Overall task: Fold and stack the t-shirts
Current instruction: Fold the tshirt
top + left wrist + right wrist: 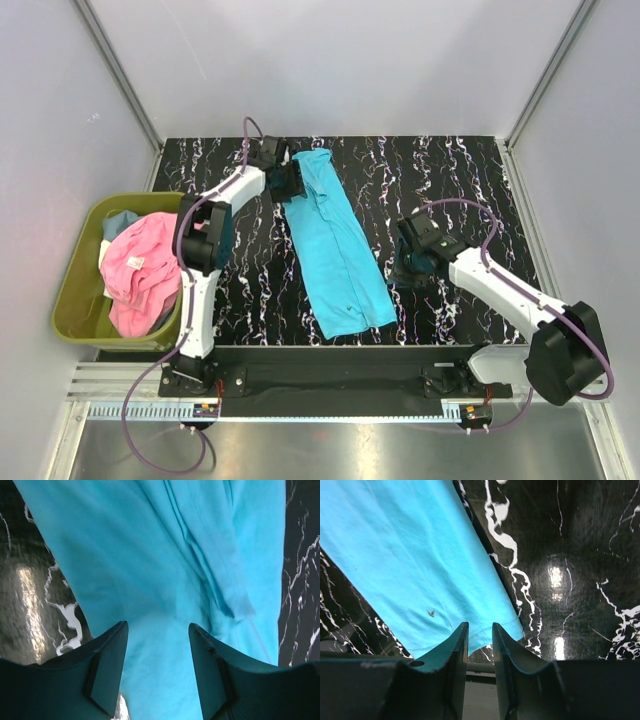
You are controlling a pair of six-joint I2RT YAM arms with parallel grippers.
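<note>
Well, the turquoise t-shirt (335, 250) lies flat on the bench (480, 190), folded into a long strip. It runs from the upper centre of the overhead view down to the lower centre, with its near hem close to the bench's front edge.

The left gripper (157, 625) hangs over the strip's far end with its fingers apart and cloth showing between them, nothing pinched. The right gripper (480, 625) hovers well above the bench, just right of the near corner, its fingers only slightly apart and nothing in the gap.

At the left of the frame, a pink t-shirt (140, 265) is heaped in the olive bin (75, 300).

The next fold looks chancy to me. The far end is ridged with layers, so a shallow pinch there might catch only the top one and pull the strip open. The right gripper's narrow gap could skid over the hem and lift nothing. Then the left end would rise alone and drag the shirt askew.
</note>
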